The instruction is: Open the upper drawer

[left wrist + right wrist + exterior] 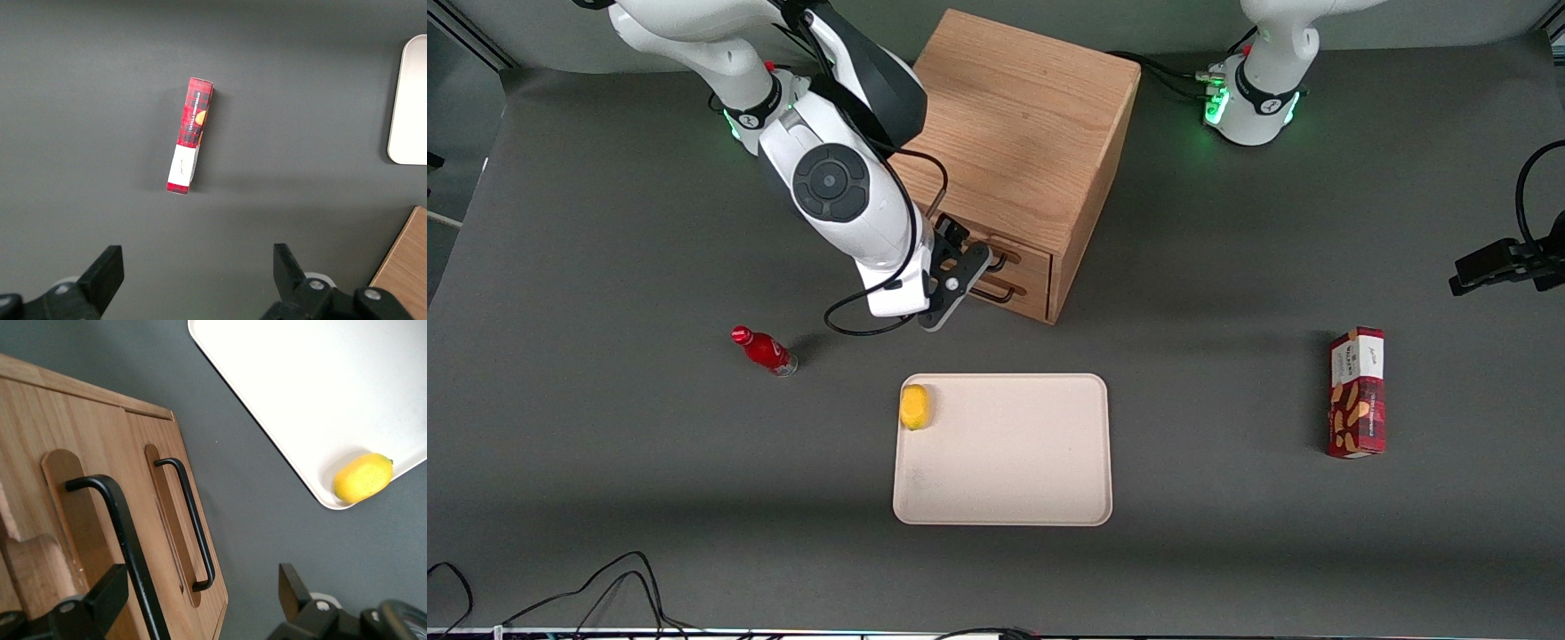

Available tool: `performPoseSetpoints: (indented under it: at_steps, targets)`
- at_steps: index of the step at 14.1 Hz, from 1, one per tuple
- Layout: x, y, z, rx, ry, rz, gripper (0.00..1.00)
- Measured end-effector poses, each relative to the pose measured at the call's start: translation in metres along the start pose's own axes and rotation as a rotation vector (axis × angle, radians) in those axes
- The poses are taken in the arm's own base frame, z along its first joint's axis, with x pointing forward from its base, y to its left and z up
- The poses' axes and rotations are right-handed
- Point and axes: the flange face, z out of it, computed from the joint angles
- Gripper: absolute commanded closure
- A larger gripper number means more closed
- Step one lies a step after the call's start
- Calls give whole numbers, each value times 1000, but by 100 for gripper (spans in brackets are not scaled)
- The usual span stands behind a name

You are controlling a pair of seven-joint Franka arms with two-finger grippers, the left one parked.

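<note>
The oak cabinet [1018,133] stands at the back of the table, its two drawer fronts facing the working arm's side. The upper drawer [1024,256] [90,447] has a light wood front that looks flush with the cabinet. Its thin black handle [1001,260] [119,527] runs close past the camera in the right wrist view. My gripper [974,264] [200,579] is open right in front of this drawer. The handle passes between the two fingers, close to one finger [100,600], while the other finger [292,590] stands wide of it over the table.
The lower drawer's handle [195,527] [996,291] sits just below. A cream tray [1005,480] [313,393] with a lemon [914,406] [362,478] lies nearer the front camera. A red bottle [765,350] stands toward the working arm's end, a red snack box [1357,391] [190,133] toward the parked arm's.
</note>
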Motion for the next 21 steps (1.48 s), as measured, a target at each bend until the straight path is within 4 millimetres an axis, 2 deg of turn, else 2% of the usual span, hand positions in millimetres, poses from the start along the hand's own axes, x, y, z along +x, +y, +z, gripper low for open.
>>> performPoseSetpoints:
  at_steps: [7, 14, 21]
  targets:
    - [-9, -9, 18, -8, -6, -11, 0]
    - [-11, -5, 24, -14, 9, -10, 0]
    - [-9, 1, 39, -10, 13, -7, 0]
